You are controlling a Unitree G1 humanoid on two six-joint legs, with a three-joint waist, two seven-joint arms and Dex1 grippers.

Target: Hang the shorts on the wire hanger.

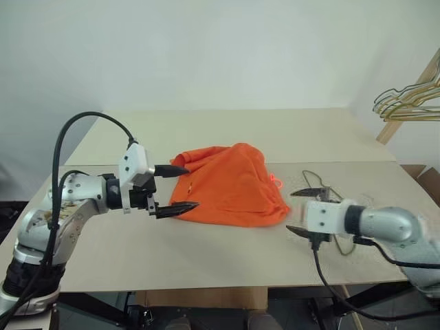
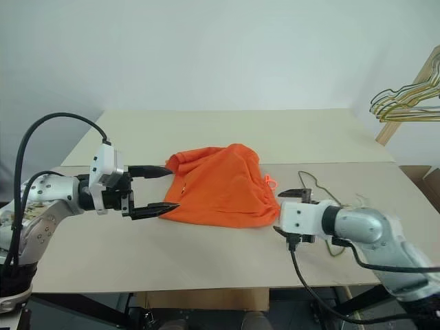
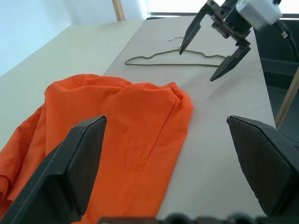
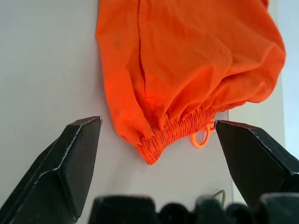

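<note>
The orange shorts (image 1: 230, 185) lie crumpled in the middle of the table, with the gathered waistband (image 4: 180, 133) and neon drawstring loop (image 4: 201, 138) towards the right. Just right of them the thin olive wire hanger (image 3: 159, 58) lies flat on the table. My left gripper (image 1: 177, 188) hovers open at the shorts' left edge, both fingers well above the table, pointing right. My right gripper (image 1: 294, 212) is open and empty, just right of the waistband and over the hanger, pointing towards the shorts.
The table (image 1: 206, 254) is two pale boards with a seam running across it. A bunch of gold and green wire hangers (image 1: 409, 100) hangs on a wooden frame at the far right. Bare tabletop lies in front of and behind the shorts.
</note>
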